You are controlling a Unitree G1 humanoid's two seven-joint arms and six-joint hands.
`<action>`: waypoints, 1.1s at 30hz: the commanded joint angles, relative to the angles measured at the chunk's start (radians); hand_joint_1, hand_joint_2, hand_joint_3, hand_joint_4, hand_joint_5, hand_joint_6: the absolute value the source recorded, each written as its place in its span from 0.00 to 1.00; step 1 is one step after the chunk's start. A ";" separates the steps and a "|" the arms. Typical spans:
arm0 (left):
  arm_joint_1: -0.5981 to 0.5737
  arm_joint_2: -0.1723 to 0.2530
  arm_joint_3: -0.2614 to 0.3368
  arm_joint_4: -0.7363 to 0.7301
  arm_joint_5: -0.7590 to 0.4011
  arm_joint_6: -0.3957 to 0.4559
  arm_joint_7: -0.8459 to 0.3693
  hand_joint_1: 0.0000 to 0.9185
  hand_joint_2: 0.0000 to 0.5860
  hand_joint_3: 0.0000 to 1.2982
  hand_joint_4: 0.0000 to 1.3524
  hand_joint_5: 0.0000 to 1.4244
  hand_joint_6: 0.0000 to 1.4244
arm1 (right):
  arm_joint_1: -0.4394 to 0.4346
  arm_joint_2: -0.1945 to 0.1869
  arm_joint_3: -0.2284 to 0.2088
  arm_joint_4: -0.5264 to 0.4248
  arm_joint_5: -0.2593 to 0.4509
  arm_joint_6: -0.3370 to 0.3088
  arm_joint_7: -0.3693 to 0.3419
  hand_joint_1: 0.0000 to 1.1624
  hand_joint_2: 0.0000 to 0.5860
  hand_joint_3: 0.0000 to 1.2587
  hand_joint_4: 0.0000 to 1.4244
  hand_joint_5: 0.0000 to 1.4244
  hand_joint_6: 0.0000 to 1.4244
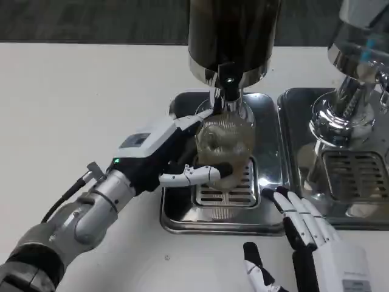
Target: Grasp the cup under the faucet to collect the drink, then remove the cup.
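0 steps done: left hand (182,159) open around the cup (223,145) under the faucet (226,91); grasping, filling and removal remain, right hand (307,234) spread, holding nothing

I see the cup (223,146) on the drip tray (182,220) under the faucet (228,91), my left hand (176,155) open around it from the left. A second dispenser (349,91) stands to the right. My right hand (310,243) lies near, right of the tray.

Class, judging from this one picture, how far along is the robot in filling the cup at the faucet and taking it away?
Done: the left hand is open around the clear cup, which stands on the drip tray under the faucet. In hand: grasping; whether drink is flowing cannot be told. Left: collecting, then removing the cup. The right hand waits open beside the tray.
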 commanded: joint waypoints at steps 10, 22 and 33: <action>0.122 0.108 0.101 -0.168 -0.112 -0.075 -0.046 0.11 0.14 0.09 0.07 0.08 0.00 | -0.002 -0.021 -0.008 0.001 0.026 -0.012 0.016 0.40 0.73 0.17 0.12 0.13 0.22; 0.309 0.203 0.267 -0.443 -0.339 -0.167 -0.182 0.04 0.15 0.14 0.14 0.15 0.10 | -0.024 -0.030 -0.018 0.005 0.048 -0.025 0.034 0.39 0.73 0.18 0.12 0.13 0.22; 0.249 0.176 0.349 -0.581 -0.915 -0.132 -0.681 0.00 0.17 0.25 0.27 0.27 0.21 | -0.040 -0.028 -0.019 0.021 0.061 -0.033 0.033 0.39 0.73 0.18 0.12 0.13 0.22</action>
